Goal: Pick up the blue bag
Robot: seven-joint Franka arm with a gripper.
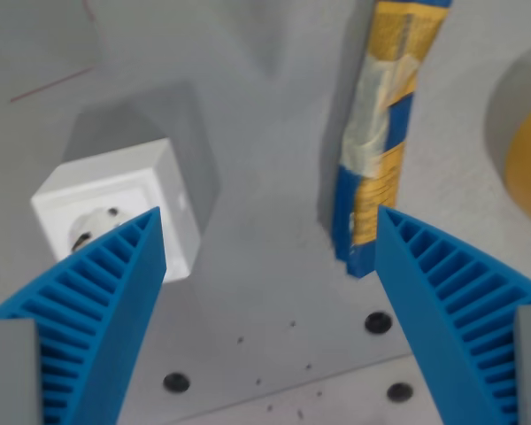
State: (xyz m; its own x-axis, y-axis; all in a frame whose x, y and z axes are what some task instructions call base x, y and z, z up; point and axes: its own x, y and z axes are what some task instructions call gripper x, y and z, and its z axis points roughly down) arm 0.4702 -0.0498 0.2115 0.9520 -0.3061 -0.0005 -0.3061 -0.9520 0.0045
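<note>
- Hovering over the counter [274, 177], the pincer [270, 232] gapes apart, empty.
- Blue bag [380, 142] stands just inside its right finger; white socket box [124, 208] behind the left.

This looks like a robotics lab or test bench rather than a home or a shop. The work surface is a plain grey tabletop [265, 266], bare and matte, with dark round bolt holes [378, 322] set in a row near its close edge, the sort found on a mounting plate. A white socket box [128, 212] sits loose on the table toward the wrist view's left, unattached to any wall, like a test prop. A thin red line [49, 86] is marked on the surface near the far left corner.
</note>
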